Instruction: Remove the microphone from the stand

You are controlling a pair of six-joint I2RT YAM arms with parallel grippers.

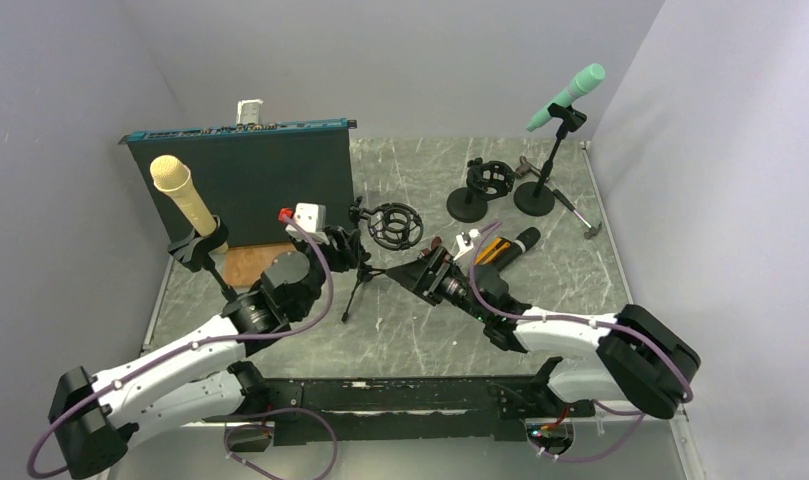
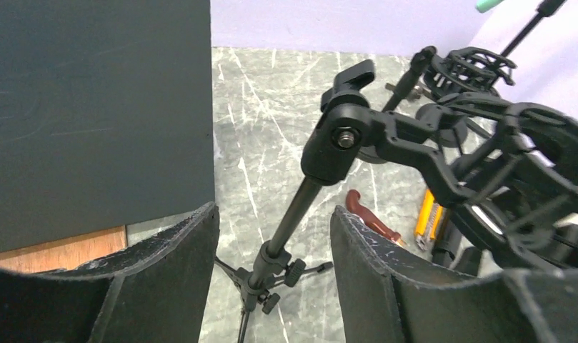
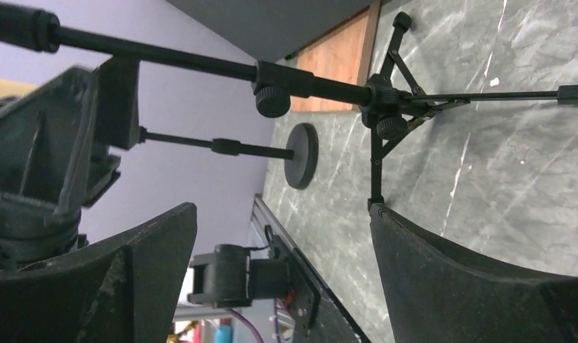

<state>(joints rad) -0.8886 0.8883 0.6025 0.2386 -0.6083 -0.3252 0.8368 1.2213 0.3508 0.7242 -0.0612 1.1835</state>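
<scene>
Left gripper (image 2: 273, 211) wide open, empty, tripod stand (image 2: 291, 214) pole between its fingers; shock mount (image 1: 395, 226) looks empty. Right gripper (image 3: 284, 207) also wide open, empty; black microphone (image 1: 508, 247) lies on the table (image 1: 580, 285) just beside it. Likely rigid, smooth, hefty: grip mid-barrel.

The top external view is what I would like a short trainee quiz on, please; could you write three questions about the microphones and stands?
1. True or false: the teal microphone sits in the round-base stand at the far right.
2. The black microphone is: A) upright in a clip; B) lying on the table beside the right arm; C) hanging from the wall.
3. Fill in: in the left wrist view, the left gripper's jaws stand ___ on either side of the tripod stand's pole.
Key: 1 true; 2 B; 3 open.
</scene>
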